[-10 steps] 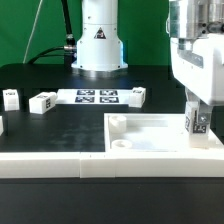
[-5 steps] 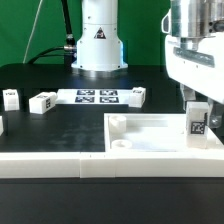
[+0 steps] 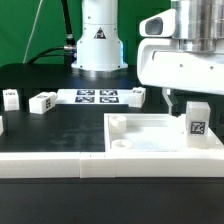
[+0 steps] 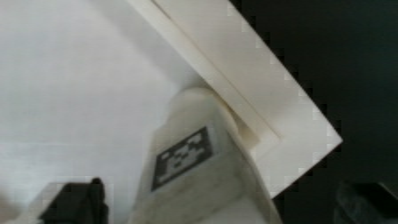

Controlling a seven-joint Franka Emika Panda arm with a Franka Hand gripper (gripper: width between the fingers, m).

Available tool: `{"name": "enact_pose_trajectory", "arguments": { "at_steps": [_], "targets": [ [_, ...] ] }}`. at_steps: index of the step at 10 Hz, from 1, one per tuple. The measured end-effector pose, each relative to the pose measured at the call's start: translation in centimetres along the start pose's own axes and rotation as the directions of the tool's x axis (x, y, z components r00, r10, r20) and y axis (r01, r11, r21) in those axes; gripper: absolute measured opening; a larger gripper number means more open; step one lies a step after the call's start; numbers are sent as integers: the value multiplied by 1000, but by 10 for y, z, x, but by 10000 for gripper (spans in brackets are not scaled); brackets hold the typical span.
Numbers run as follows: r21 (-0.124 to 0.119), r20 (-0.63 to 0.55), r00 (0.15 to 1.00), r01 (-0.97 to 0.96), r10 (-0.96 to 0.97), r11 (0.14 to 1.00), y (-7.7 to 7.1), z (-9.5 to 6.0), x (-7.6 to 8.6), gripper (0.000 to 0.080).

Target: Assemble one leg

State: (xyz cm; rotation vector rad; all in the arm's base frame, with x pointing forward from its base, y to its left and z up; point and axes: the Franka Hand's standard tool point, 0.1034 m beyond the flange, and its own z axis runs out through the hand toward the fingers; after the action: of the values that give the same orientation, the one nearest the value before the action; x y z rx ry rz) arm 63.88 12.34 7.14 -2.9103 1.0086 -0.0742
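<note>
The leg [image 3: 197, 123], a small white post with a black-and-white tag, stands upright in the corner of the large white tray [image 3: 150, 145] at the exterior view's right. My gripper [image 3: 186, 97] is around it, open. In the wrist view the leg [image 4: 205, 160] stands against the tray's raised rim [image 4: 231, 70]. It sits between my two dark fingertips [image 4: 75, 200], with a gap on each side. My gripper [image 4: 217, 205] holds nothing.
Three more white tagged legs [image 3: 10, 97], [image 3: 43, 101], [image 3: 138, 95] lie on the black table beside the marker board [image 3: 98, 96]. Another part shows at the left edge [image 3: 1, 125]. The robot base [image 3: 100, 45] stands behind. A white rail [image 3: 60, 167] runs along the front.
My gripper was down around the leg; it has let go and opened. The leg stays standing in the tray corner.
</note>
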Motion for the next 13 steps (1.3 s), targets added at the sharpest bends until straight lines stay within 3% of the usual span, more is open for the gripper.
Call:
{"name": "enact_pose_trajectory", "arguments": {
  "at_steps": [4,6,7,9,10,11,13],
  "targets": [
    [-50,13,943,333,-333,942,-3,-4,-2,649],
    [-51,18,873,488,-488,871,-1,-4,1,649],
    [-51,17,884,468,-467,882,-2,-4,1,649],
    [-51,17,884,467,-467,883,-1,-4,1,373],
    [-52,17,884,467,-467,883,-1,-4,1,373],
    [-52,17,886,464,-464,884,-1,-4,1,291],
    [-51,14,915,403,-403,914,-1,-4,1,291]
  ]
}}
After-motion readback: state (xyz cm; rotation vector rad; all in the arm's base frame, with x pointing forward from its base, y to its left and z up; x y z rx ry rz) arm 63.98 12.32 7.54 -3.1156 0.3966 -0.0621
